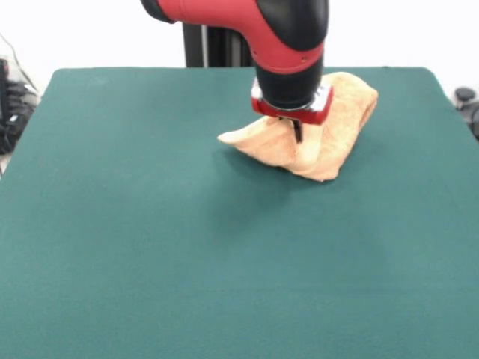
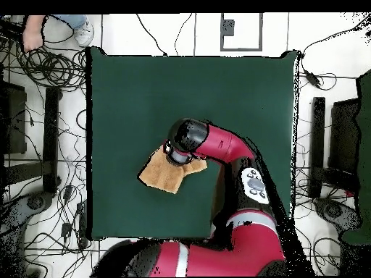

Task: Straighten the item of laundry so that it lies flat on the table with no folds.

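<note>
- Tan-orange terry makes up the towel (image 1: 318,142), which sits bunched and folded on the table (image 1: 150,247), toward the far side and right of centre in the front view.
- Its cloth rises in a rumpled heap, with one pointed corner trailing out to the left in that view and a rounded fold at the top right.
- From overhead the towel (image 2: 163,174) shows as a roughly four-sided patch, lying left of centre and nearer the robot's edge of the table (image 2: 123,94).
- Dark green cloth covers the table, and the towel takes up only a small part of it.
- The arm (image 1: 247,22) comes down from above, and the gripper (image 1: 297,132) is set into the heap's upper middle.
- One dark fingertip shows below the red collar, pressed against the cloth; the jaws seem to be closed on a fold, though the wrist hides most of them, so I cannot tell for sure.
- Overhead, the wrist covers the towel's right upper part.
- A person (image 2: 54,27) shows at the top-left edge overhead, off the table.
</note>
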